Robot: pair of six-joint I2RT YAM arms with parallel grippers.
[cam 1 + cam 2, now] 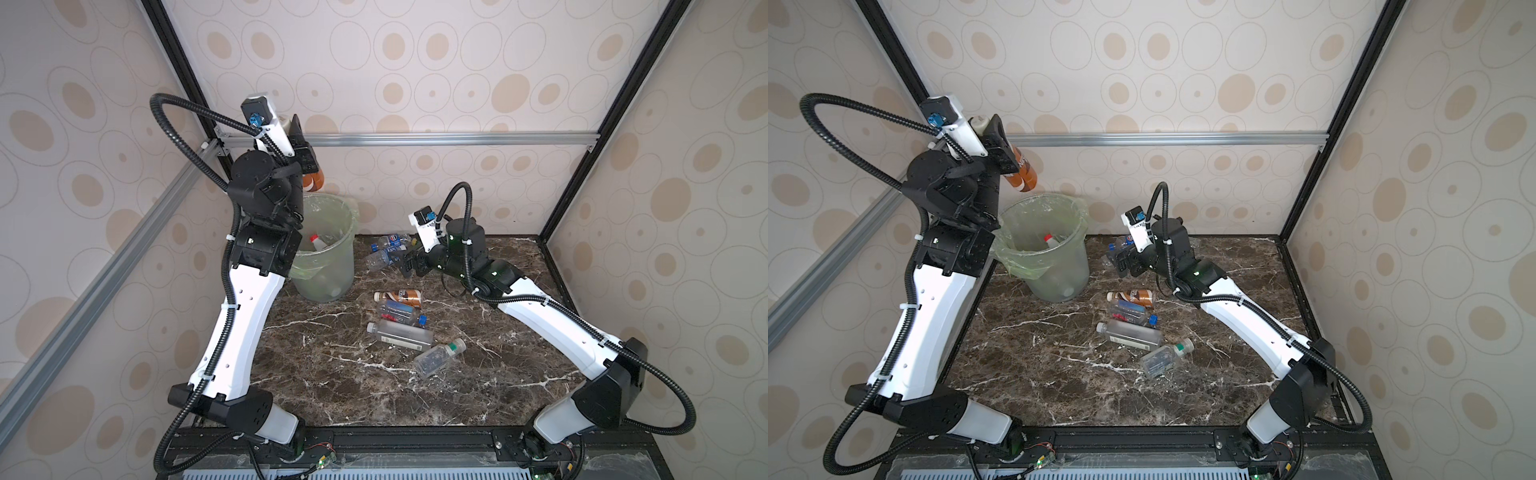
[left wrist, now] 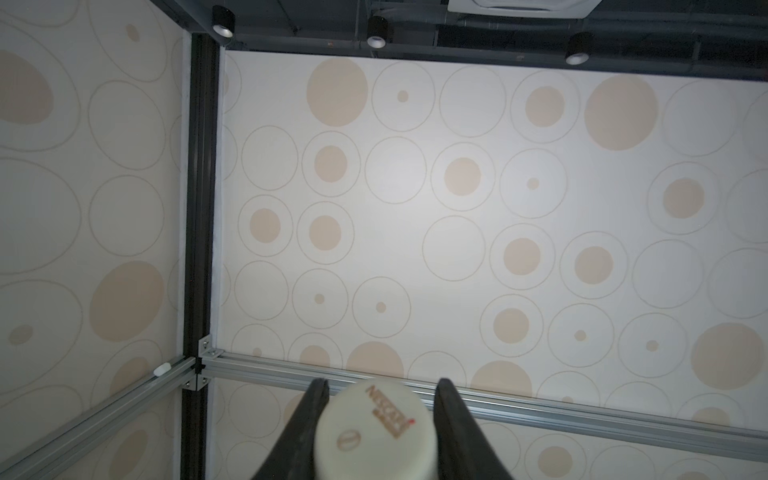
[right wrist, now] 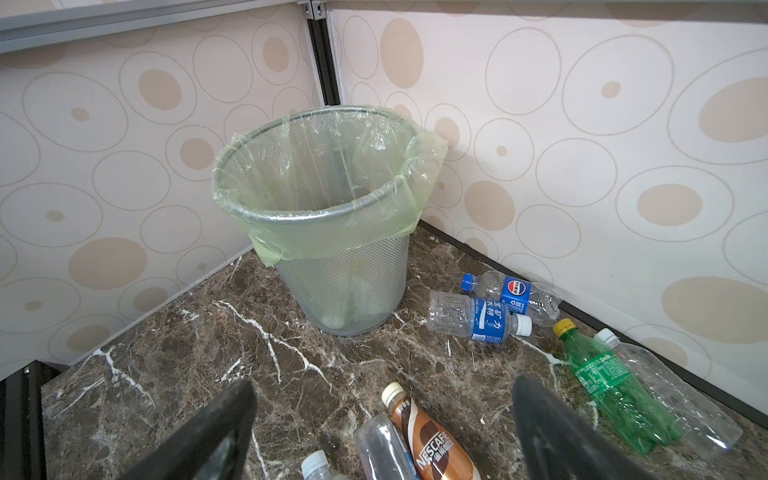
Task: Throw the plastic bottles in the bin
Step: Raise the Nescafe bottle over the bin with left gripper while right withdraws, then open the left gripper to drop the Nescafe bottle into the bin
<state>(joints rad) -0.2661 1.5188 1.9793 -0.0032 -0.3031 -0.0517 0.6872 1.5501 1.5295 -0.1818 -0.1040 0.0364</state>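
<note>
Left gripper (image 2: 378,419): clamped on the brown-labelled bottle (image 1: 1025,173) up by its cream cap, and the wrist view shows no slack on either side.
Where it is: up high, well clear of the marble table (image 1: 1059,374), base down. In a top view its long axis runs roughly 11 to 5 o'clock, with the cap at the 11 end.
Bin (image 1: 1067,266): back-left corner of the table, with a red-capped bottle (image 1: 1049,238) already inside.
What matters: the bin's mouth sits at about 5 o'clock from the bottle's base, right where the base points. To me it hangs over the far rim, not dead centre — I'd nudge it inward before letting go, or it may clip the rim.
Nearer arm: left, easily.
Right gripper (image 1: 408,264): jaws wide apart and holding nothing, raised well off the table at 3 o'clock from the bin, with a second brown bottle (image 3: 432,440) near it.
Left to do: several bottles lie on the table — including a green bottle (image 3: 611,384) by the back wall.
</note>
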